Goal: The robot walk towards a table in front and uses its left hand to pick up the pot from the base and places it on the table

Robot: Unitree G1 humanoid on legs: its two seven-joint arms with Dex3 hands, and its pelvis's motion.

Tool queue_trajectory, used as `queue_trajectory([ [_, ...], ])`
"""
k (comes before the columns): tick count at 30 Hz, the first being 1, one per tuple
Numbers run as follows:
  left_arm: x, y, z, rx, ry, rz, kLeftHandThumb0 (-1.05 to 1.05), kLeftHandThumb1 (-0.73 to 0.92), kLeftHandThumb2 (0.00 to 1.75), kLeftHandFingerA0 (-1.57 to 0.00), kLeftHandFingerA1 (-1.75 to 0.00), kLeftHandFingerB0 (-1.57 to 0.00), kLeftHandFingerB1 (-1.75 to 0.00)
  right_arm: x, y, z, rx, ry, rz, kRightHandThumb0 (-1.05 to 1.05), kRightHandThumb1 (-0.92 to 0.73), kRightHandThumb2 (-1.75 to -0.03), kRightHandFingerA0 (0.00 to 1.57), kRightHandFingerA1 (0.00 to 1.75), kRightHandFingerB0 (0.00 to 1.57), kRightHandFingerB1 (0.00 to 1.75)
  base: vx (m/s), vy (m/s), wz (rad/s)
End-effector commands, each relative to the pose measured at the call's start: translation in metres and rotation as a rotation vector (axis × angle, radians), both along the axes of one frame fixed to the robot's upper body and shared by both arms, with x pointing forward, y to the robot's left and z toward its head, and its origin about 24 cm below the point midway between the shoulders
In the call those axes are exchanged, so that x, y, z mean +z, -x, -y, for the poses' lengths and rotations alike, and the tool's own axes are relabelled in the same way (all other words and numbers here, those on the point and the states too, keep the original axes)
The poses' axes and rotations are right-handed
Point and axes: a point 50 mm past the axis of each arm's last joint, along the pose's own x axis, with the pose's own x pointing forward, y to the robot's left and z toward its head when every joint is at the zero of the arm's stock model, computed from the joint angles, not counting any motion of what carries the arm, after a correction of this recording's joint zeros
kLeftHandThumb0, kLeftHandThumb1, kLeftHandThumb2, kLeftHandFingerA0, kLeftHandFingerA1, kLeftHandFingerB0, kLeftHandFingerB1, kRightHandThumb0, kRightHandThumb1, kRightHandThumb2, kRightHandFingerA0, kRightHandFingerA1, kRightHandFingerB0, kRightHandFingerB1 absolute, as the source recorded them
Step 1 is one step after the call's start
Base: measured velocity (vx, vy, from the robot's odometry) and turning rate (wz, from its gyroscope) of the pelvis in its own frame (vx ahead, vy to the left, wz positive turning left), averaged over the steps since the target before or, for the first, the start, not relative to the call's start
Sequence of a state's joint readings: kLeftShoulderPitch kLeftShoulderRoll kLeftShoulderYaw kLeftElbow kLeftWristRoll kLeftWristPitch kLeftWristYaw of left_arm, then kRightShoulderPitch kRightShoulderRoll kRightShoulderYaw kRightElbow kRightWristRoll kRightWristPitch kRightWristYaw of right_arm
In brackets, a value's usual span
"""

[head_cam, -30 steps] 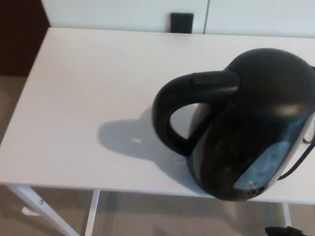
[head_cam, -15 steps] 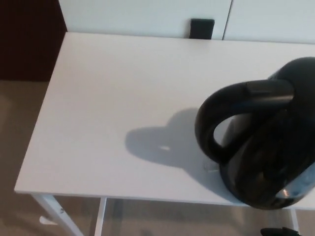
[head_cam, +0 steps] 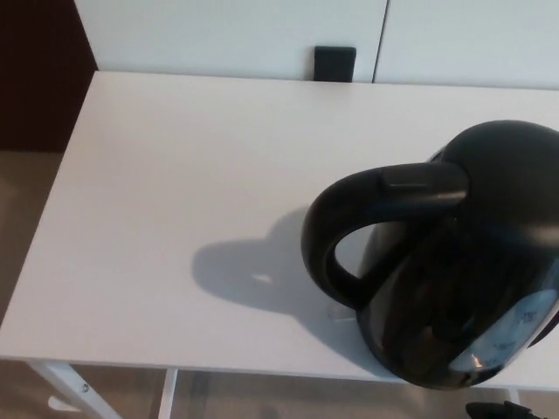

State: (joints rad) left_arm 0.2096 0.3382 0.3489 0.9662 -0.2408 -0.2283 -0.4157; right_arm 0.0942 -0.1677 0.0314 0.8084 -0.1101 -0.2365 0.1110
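Observation:
The pot is a black electric kettle (head_cam: 463,262) standing upright at the right front of the white table (head_cam: 175,157). Its looped handle (head_cam: 367,209) points to picture left, and a pale water window (head_cam: 515,327) shows on its lower right side. The kettle's body hides the base. My left hand does not show. At the bottom right edge, a small black fragment that looks like my right hand (head_cam: 498,408) peeks in below the table's front edge; too little shows to tell its state.
A black wall plate (head_cam: 335,63) sits on the white wall behind the table. Something dark brown (head_cam: 39,70) stands at the far left, with beige floor below it. A white table leg (head_cam: 65,388) slants under the front left corner.
The whole picture has shifted left and a little down since half a second ago, so the camera moved. The kettle keeps its place on the table.

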Motion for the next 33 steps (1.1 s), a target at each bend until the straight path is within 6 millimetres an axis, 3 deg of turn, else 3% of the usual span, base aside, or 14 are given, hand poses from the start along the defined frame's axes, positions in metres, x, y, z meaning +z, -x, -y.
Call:
queue_trajectory([
  [1,0.03,0.005,-0.045,0.283,-0.173,0.085,-0.15,0.49,0.62,-0.06,-0.28,-0.1,-0.21,0.0,0.003,0.002,-0.013,0.006,-0.006,-0.09,-0.56,-0.56,0.61,0.45,0.42,0.39,0.0,0.0,0.0],
  [4,0.031,0.005,-0.045,0.288,-0.175,0.086,-0.15,0.49,0.62,-0.06,-0.28,-0.1,-0.21,0.0,0.003,0.002,-0.013,0.007,-0.006,-0.09,-0.56,-0.56,0.61,0.45,0.42,0.39,0.0,0.0,0.0],
  [6,0.112,-0.021,-0.101,0.383,-0.405,0.332,-0.15,0.49,0.63,-0.08,-0.25,-0.08,-0.19,0.004,0.003,0.004,-0.018,-0.016,0.01,-0.11,-0.55,-0.56,0.61,0.47,0.42,0.41,0.0,0.0,0.0],
  [7,0.124,-0.026,-0.105,0.387,-0.419,0.381,-0.15,0.49,0.63,-0.08,-0.25,-0.08,-0.19,0.004,0.003,0.005,-0.015,-0.017,0.012,-0.11,-0.55,-0.56,0.61,0.47,0.42,0.41,0.0,0.0,0.0],
  [9,0.124,-0.025,-0.104,0.391,-0.417,0.378,-0.15,0.49,0.63,-0.08,-0.25,-0.08,-0.19,0.004,0.004,0.005,-0.015,-0.016,0.01,-0.11,-0.55,-0.56,0.61,0.47,0.42,0.41,0.0,-0.003,0.04],
  [11,0.19,-0.071,-0.088,0.265,-0.426,0.662,-0.16,0.49,0.56,-0.09,-0.26,-0.11,-0.27,0.004,0.0,0.003,-0.017,-0.022,0.009,-0.12,-0.54,-0.56,0.6,0.46,0.4,0.4,0.0,0.0,0.0],
  [12,0.226,-0.1,-0.053,0.122,-0.402,0.794,-0.25,0.42,0.56,-0.17,-0.35,-0.16,-0.29,0.004,-0.002,0.001,-0.031,-0.021,0.006,-0.09,-0.55,-0.55,0.63,0.46,0.42,0.39,0.0,0.0,0.0],
  [17,0.232,-0.102,-0.048,0.109,-0.399,0.802,-0.25,0.42,0.56,-0.17,-0.35,-0.16,-0.29,0.003,-0.002,-0.001,-0.032,-0.024,0.005,-0.09,-0.55,-0.55,0.63,0.46,0.42,0.39,0.0,0.0,0.0],
  [19,0.267,-0.151,0.071,-0.551,-0.412,0.941,-0.2,0.3,0.83,-0.01,-0.5,0.0,-0.48,0.003,-0.002,-0.003,-0.028,-0.023,0.005,-0.11,-0.55,-0.56,0.6,0.46,0.41,0.4,0.0,0.0,0.0],
  [20,0.269,-0.16,0.1,-0.664,-0.391,0.956,-0.22,0.29,0.82,-0.01,-0.49,0.0,-0.48,0.003,-0.003,-0.003,-0.029,-0.021,0.01,-0.1,-0.54,-0.56,0.61,0.46,0.41,0.4,0.0,0.0,0.0],
  [22,0.27,-0.167,0.129,-0.772,-0.353,0.977,-0.34,0.42,0.53,-0.13,-0.31,-0.1,-0.25,0.004,-0.003,-0.003,-0.024,-0.015,0.013,-0.11,-0.55,-0.56,0.61,0.46,0.4,0.4,0.0,0.0,0.0],
  [24,0.272,-0.172,0.151,-0.852,-0.322,0.996,-0.38,0.27,0.66,-0.04,-0.41,-0.03,-0.33,0.005,-0.005,-0.002,-0.024,-0.009,0.018,-0.11,-0.54,-0.56,0.61,0.46,0.39,0.4,0.0,0.0,0.0],
  [31,0.266,-0.19,0.229,-1.028,-0.259,1.006,-0.44,0.42,0.53,-0.13,-0.33,-0.1,-0.24,0.008,-0.006,-0.002,0.035,0.026,0.026,-0.12,-0.55,-0.56,0.63,0.45,0.41,0.39,0.0,0.0,0.0],
  [33,0.263,-0.193,0.243,-1.06,-0.303,0.992,-0.3,0.22,0.82,0.0,-0.48,0.0,-0.48,0.009,-0.009,-0.002,0.05,0.045,0.027,-0.13,-0.55,-0.56,0.64,0.45,0.41,0.39,0.0,0.0,0.0],
])
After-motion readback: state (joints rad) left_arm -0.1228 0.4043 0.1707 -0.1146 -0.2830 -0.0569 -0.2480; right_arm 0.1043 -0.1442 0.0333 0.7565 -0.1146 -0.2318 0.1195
